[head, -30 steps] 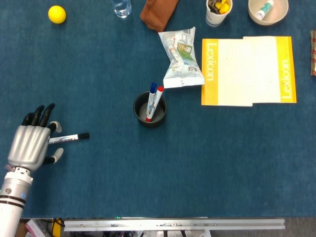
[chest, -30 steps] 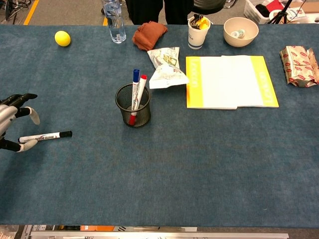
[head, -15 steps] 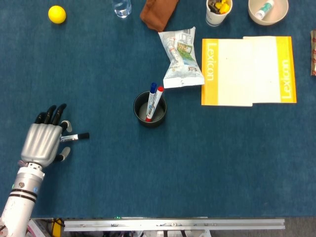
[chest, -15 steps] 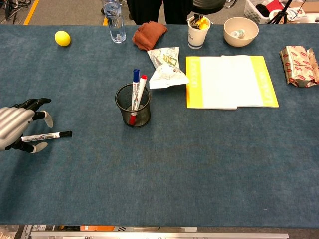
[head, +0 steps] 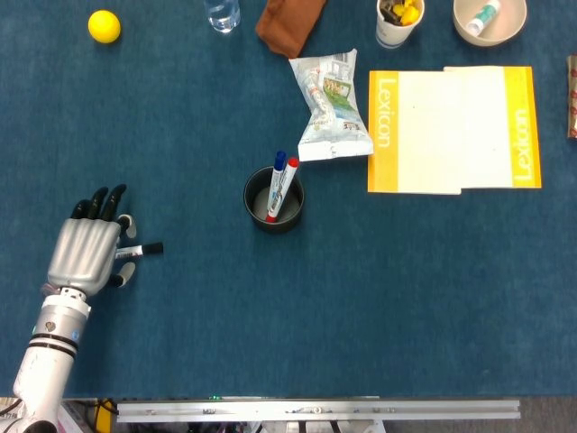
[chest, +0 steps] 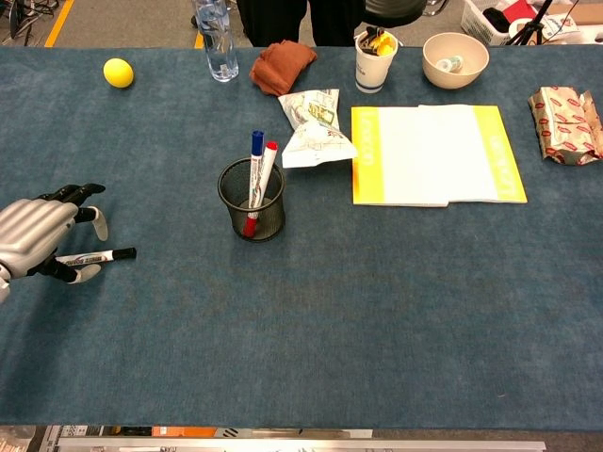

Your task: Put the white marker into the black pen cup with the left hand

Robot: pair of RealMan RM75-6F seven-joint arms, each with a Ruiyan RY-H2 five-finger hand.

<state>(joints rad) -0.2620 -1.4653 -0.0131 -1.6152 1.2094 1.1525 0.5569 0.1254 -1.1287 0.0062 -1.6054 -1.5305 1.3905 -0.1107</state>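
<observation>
The white marker (head: 144, 249) with a black cap lies flat on the blue table at the left, cap pointing right; the chest view shows the marker (chest: 99, 255) too. My left hand (head: 86, 254) hovers over its left end, fingers spread, thumb on the near side and the other fingers on the far side. In the chest view the left hand (chest: 36, 240) straddles the marker without closing on it. The black mesh pen cup (head: 254, 213) stands mid-table, holding a blue and a red marker; the chest view shows the pen cup (chest: 236, 212) upright. No right hand shows.
A snack bag (head: 332, 106) and a yellow Lexicon book (head: 451, 129) lie behind and to the right of the cup. Along the far edge are a yellow ball (head: 104, 26), a bottle (head: 222, 13), a brown cloth (head: 288, 23), a paper cup (head: 398, 20) and a bowl (head: 489, 20).
My left hand has slid right along the marker, covering more of its body. The marker has not moved.
</observation>
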